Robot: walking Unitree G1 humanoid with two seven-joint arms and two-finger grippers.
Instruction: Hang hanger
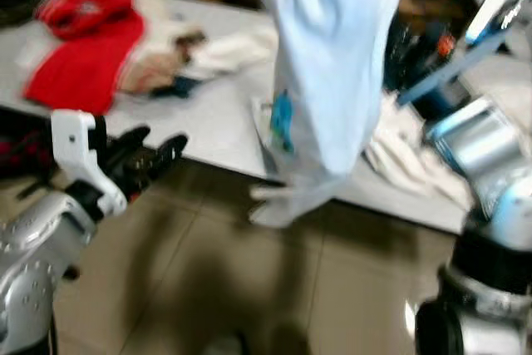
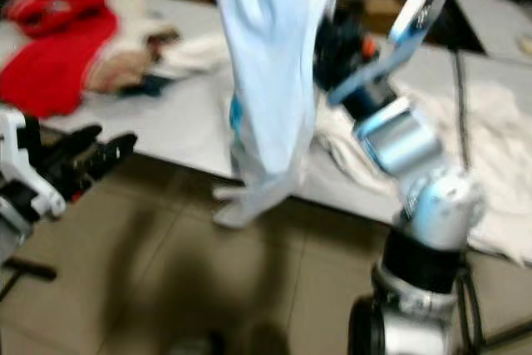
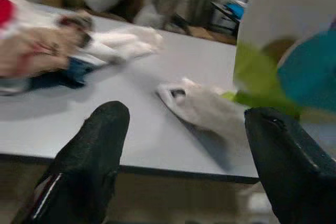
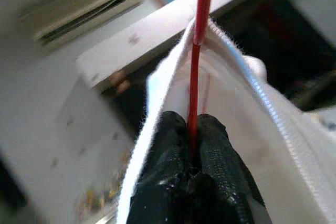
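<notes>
1 thin red hanger [image 4: 200,51] inside a pale blue garment [image 1: 332,64], pinched in the right hand [image 4: 193,129]; left hand [image 3: 184,166] spread wide

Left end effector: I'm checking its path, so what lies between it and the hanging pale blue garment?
In the left eye view, bare tiled floor and the table edge separate the left end effector from the garment.

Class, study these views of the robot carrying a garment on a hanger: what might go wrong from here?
1. The right end effector pinches only the thin red hanger, which might slip or twist.
2. The pale blue garment hangs low near the table edge and may snag.
3. The head views are blurred, so aiming could suffer.
</notes>
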